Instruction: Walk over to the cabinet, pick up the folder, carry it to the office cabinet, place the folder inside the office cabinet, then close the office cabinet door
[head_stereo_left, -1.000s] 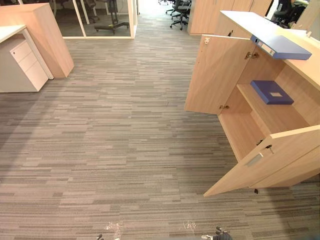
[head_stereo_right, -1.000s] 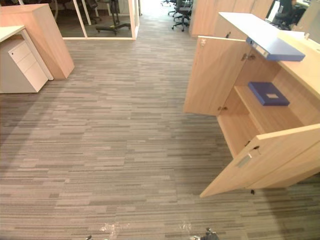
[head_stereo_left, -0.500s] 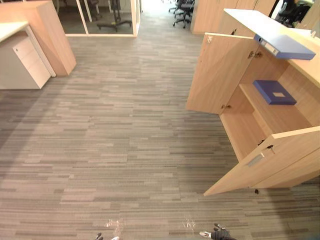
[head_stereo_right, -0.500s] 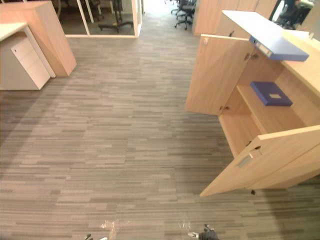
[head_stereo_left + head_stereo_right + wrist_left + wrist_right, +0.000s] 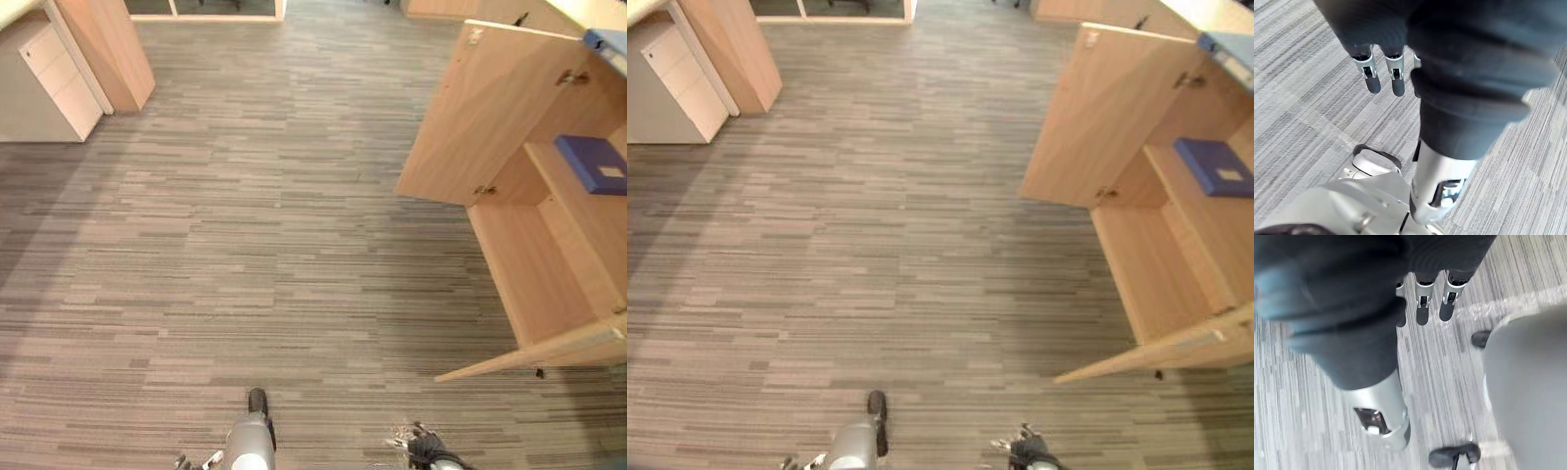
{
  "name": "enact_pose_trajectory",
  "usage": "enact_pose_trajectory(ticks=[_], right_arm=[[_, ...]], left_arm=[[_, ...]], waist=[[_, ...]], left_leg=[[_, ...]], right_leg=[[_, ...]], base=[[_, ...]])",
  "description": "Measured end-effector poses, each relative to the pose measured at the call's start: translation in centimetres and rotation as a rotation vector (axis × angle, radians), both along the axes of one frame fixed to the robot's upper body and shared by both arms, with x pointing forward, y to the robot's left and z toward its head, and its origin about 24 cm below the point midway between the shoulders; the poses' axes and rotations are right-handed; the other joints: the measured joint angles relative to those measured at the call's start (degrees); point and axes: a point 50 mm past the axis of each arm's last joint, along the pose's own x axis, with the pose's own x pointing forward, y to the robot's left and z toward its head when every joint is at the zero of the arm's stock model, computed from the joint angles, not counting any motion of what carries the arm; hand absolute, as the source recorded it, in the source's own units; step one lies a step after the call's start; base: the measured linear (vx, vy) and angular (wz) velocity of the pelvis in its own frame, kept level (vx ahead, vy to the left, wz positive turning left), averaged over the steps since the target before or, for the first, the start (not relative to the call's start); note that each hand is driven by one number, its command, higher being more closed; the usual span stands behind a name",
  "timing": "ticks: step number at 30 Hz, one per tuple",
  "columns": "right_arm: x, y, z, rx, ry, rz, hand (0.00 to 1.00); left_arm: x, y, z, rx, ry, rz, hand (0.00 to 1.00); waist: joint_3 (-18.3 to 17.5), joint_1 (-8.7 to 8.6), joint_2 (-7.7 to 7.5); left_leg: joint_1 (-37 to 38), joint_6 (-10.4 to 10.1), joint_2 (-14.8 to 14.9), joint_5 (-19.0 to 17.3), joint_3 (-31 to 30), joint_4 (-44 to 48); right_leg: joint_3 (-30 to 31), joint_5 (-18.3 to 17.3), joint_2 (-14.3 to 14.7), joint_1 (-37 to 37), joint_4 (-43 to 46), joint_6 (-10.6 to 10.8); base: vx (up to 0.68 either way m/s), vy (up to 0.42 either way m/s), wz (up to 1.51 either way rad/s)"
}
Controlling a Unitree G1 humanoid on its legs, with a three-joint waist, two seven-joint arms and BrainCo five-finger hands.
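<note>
At the far left a white drawer unit (image 5: 44,83) stands against a wooden side panel (image 5: 110,49), both on the striped grey carpet (image 5: 245,235) that covers the floor across the middle.

The left hand (image 5: 1397,83) hangs low over the carpet. Its fingers are straight and loosely spread, its thumb stands apart, and it has hold of nothing. The right hand (image 5: 1422,313) hangs the same way, a little further right at the lower edge of the head views. Its fingers point down at the carpet, relaxed and unbent, with nothing between them and the thumb.

To the right stands the office cabinet (image 5: 529,264) in light wood, with both doors swung wide. The far door (image 5: 480,108) stands out into the room, showing its inner face. The near door (image 5: 549,354) is seen almost edge-on, low at the right. Inside, a shelf (image 5: 583,230) carries a flat blue file (image 5: 591,164) with a pale label, lying flat towards the back.

The folder (image 5: 609,41), blue with a pale spine, lies on the cabinet's worktop (image 5: 1205,12) at the upper right corner. It sits above the open compartment, cut off by the picture's edge and well apart from both hands.
</note>
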Motion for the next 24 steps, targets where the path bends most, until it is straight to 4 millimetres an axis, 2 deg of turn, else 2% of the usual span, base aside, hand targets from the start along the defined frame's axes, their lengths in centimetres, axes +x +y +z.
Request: enact_pose_trajectory(ticks=[1,2,3,4,5,6,7,8,9,10,11,12,14,15,16,17,18,19,20,22,24], right_arm=[[0.4,0.3,0.1,0.008,-0.011,0.0,0.0],[0.5,0.5,0.1,0.014,-0.014,-0.003,0.0],[0.5,0.3,0.1,0.011,-0.015,-0.013,0.0],[0.4,0.2,0.1,0.009,-0.014,-0.015,0.0],[0.2,-0.4,0.1,-0.007,-0.008,-0.009,0.0],[0.2,-0.6,0.1,-0.016,-0.006,-0.002,0.0],[0.1,-0.8,0.1,-0.03,0.0,0.017,0.0],[0.2,-0.7,0.1,-0.029,-0.003,0.024,0.0],[0.4,-0.6,0.2,-0.028,-0.01,0.025,0.0],[0.7,-0.7,0.3,-0.03,-0.019,0.023,0.0],[0.7,-0.6,0.3,-0.03,-0.023,0.024,0.0],[0.8,-0.6,0.4,-0.028,-0.028,0.023,0.0],[1.2,-0.8,0.6,-0.023,-0.051,-0.006,0.0],[1.6,-0.8,0.8,-0.026,-0.073,-0.009,0.0],[1.7,-0.8,0.9,-0.025,-0.081,-0.012,0.0],[1.9,-0.6,0.9,-0.02,-0.09,-0.02,0.0],[1.9,-0.5,0.9,-0.017,-0.094,-0.031,0.0],[1.8,-0.5,0.9,-0.018,-0.095,-0.037,0.0],[1.9,-1.2,1.1,-0.029,-0.103,-0.062,0.0],[2.1,-1.6,1.3,-0.03,-0.118,-0.089,0.0],[1.7,-2.1,1.2,-0.026,-0.114,-0.155,0.0]], left_arm=[[0.1,0.1,0.0,0.004,-0.002,0.0,0.0],[-0.1,0.3,0.1,0.009,0.003,-0.002,0.0],[-0.2,0.4,0.0,0.011,0.009,-0.008,0.0],[-0.3,0.3,0.0,0.011,0.014,-0.018,0.0],[-0.5,0.1,-0.1,0.016,0.032,-0.058,0.0],[-0.5,0.0,-0.1,0.017,0.04,-0.085,0.0],[-0.6,-0.2,-0.2,0.019,0.053,-0.127,0.0],[-0.5,-0.3,-0.2,0.025,0.059,-0.156,0.0],[-0.5,-0.5,-0.2,0.027,0.065,-0.19,0.0],[-0.4,-0.5,-0.2,0.031,0.067,-0.214,0.0],[-0.3,-0.5,-0.2,0.034,0.068,-0.227,0.0],[-0.1,-0.5,-0.2,0.038,0.072,-0.262,0.0],[0.4,-0.7,-0.3,0.034,0.068,-0.282,0.0],[0.8,-0.8,-0.2,0.034,0.058,-0.285,0.0],[0.9,-0.8,-0.2,0.035,0.054,-0.288,0.0],[1.2,-0.5,-0.1,0.038,0.045,-0.286,0.0],[1.4,-0.2,0.0,0.041,0.036,-0.272,0.0],[1.4,-0.2,0.0,0.04,0.035,-0.266,0.0],[1.2,-1.2,-0.3,0.011,0.044,-0.267,0.0],[1.4,-1.7,-0.3,-0.006,0.035,-0.253,0.0],[1.3,-1.8,-0.4,-0.018,0.035,-0.231,0.0]], waist=[[-0.6,0.34,-0.53],[-2.69,1.26,-1.45],[-3.44,1.55,-1.88],[-3.55,1.38,-1.82],[-4.1,1.25,-1.09],[-4.35,1.13,-0.63],[-4.72,0.52,0.52],[-4.6,-0.18,0.84],[-3.89,-0.52,1.76],[-3.69,-0.49,1.74],[-3.62,-0.44,1.69],[-3.33,-0.63,1.72],[-1.83,-1.05,2.07],[-1.2,-1.32,2.2],[-0.87,-1.4,2.14],[0.08,-1.24,1.12],[0.41,-1.09,0.4],[0.4,-1.12,0.29],[0.04,-1.27,2.04],[0.14,-1.43,3.62],[-0.46,-2.26,4.09]], left_leg=[[0.14,0.67,-0.63,-1.06,0.52,0.73],[0.72,1.1,-2.45,-2.68,2.26,1.11],[3.32,2.67,-4.48,-3.88,3.76,0.35],[5.02,3.27,-5.75,-4.31,4.06,-0.24],[8.03,4.36,-7.92,-5.09,4.13,-1.83],[9.57,4.76,-8.77,-5.32,4.11,-2.92],[12.62,5.68,-9.97,-5.65,4.18,-5.03],[14.79,5.77,-10.63,-5.68,3.93,-6.4],[18.1,5.77,-10.69,-5.67,3.47,-8.19],[21.19,5.77,-10.63,-5.67,3.4,-9.57],[22.49,5.78,-10.61,-5.67,3.31,-10.08],[24.53,5.87,-10.42,-5.73,3.11,-10.49],[27.41,6.59,-9.62,-6.19,2.85,-11.36],[28.86,6.73,-9.01,-7.11,2.85,-12.66],[29.53,6.4,-8.8,-7.84,2.96,-13.7],[31.26,5.27,-9.21,-8.67,3.46,-15.58],[32.21,4.26,-9.74,-9.58,3.5,-15.91],[32.77,3.9,-9.9,-10.32,3.47,-15.82],[33.4,3.64,-7.98,-11.91,3.62,-15.95],[33.69,3.28,-6.47,-13.17,3.85,-16.17],[35.04,4.03,-4.02,-14.7,3.86,-15.34]], right_leg=[[-0.94,1.3,-0.78,-0.58,0.06,0.71],[-0.07,3.08,-2.82,-1.51,0.8,1.73],[0.6,4.0,-5.51,-1.79,3.67,1.39],[0.57,4.46,-7.02,-2.09,6.41,1.33],[0.19,6.08,-9.84,-4.93,15.06,-0.66],[-0.6,7.67,-11.37,-6.97,19.71,-2.9],[-4.31,10.61,-14.7,-10.35,29.19,-8.28],[-8.29,9.65,-16.88,-12.31,36.54,-9.48],[-12.22,7.19,-17.47,-14.0,42.64,-8.38],[-15.19,3.39,-16.57,-15.32,45.63,-7.25],[-16.01,1.6,-15.63,-16.0,45.91,-7.2],[-17.33,-1.62,-13.11,-17.45,44.33,-6.9],[-20.55,-3.68,-9.05,-19.14,38.81,-6.75],[-23.68,-3.55,-6.84,-20.78,34.31,-6.68],[-25.66,-3.33,-5.92,-21.53,31.8,-6.81],[-29.39,-2.12,-5.37,-22.08,26.79,-7.5],[-32.83,0.76,-5.15,-22.05,21.28,-8.84],[-33.62,2.72,-5.02,-22.04,19.62,-10.9],[-34.72,1.2,-2.83,-21.78,19.86,-12.98],[-34.73,-2.0,-1.57,-22.46,21.88,-12.74],[-35.14,-7.58,0.42,-22.2,25.57,-12.11]], base=[[0.4,0.298,-0.36],[0.4,0.315,-0.43],[0.4,0.318,-0.35],[0.42,0.343,-0.17],[0.39,0.331,-0.05],[0.37,0.331,-0.04],[0.37,0.306,0.09],[0.37,0.26,0.11],[0.42,0.258,0.04],[0.32,0.158,-0.11],[0.28,0.09,-0.13],[0.25,0.009,-0.05],[0.23,-0.071,0.02],[0.14,-0.092,0.05],[0.15,-0.125,0.07],[0.14,-0.169,0.04],[0.14,-0.169,0.01],[0.29,-0.286,-0.12],[0.2,-0.17,-0.16],[0.3,-0.22,-0.18],[0.45,-0.291,-0.08]])
